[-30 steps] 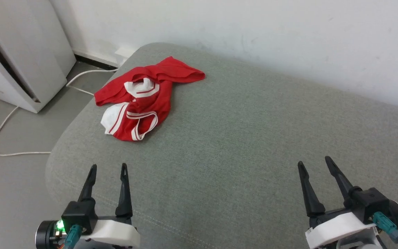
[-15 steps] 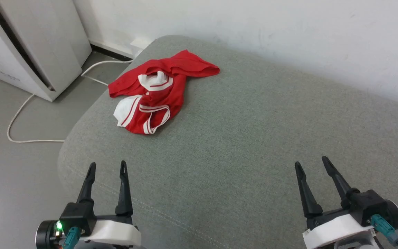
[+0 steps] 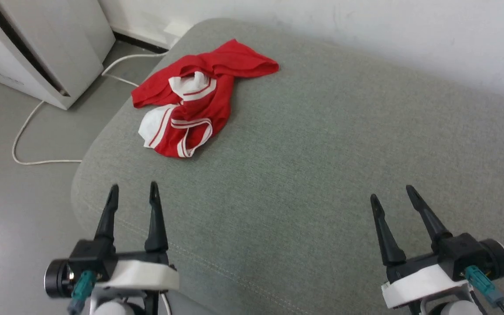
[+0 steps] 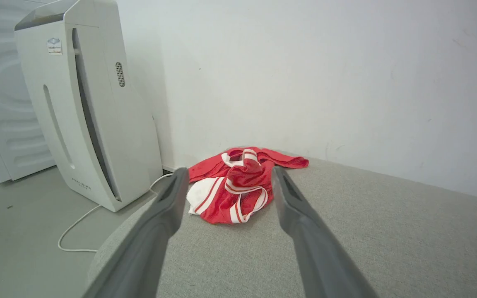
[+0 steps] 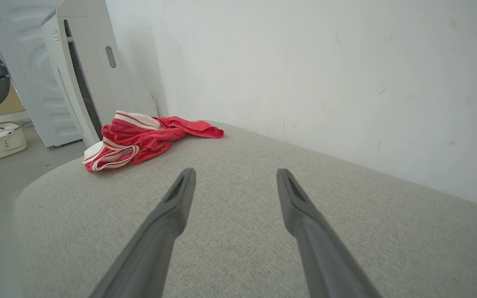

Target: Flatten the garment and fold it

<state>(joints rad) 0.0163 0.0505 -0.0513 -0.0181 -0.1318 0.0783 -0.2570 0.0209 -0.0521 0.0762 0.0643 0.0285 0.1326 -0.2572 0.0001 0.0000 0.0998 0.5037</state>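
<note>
Nearest you are two tools, both over the near edge of the cushion (image 3: 304, 144): the left tool (image 3: 133, 186) by the near-left corner and the right tool (image 3: 391, 192) well apart at the near right. Each has its two fingers spread wide with nothing between them. Between the tools and the target there is only bare grey fabric. Farther on, at the far-left part of the cushion, lies the one shirt (image 3: 190, 105), crumpled in a single red heap close to the left edge. It rests wholly on the cushion. From the left tool it lies straight ahead and a little to the right, and the left wrist view frames it between that tool's fingers. From the right tool it is far off and well to the left, so I judge the left arm to be the nearer one for a first reach. The heap's long axis runs from near to far, leaning right at the far end, where a red flap points right. A white sleeve shows at its near-left side. Beyond the cushion's left edge are one white unit (image 3: 37, 48) and one white cable (image 3: 29, 127) on the floor, and one pale wall (image 3: 365, 26) stands behind.
</note>
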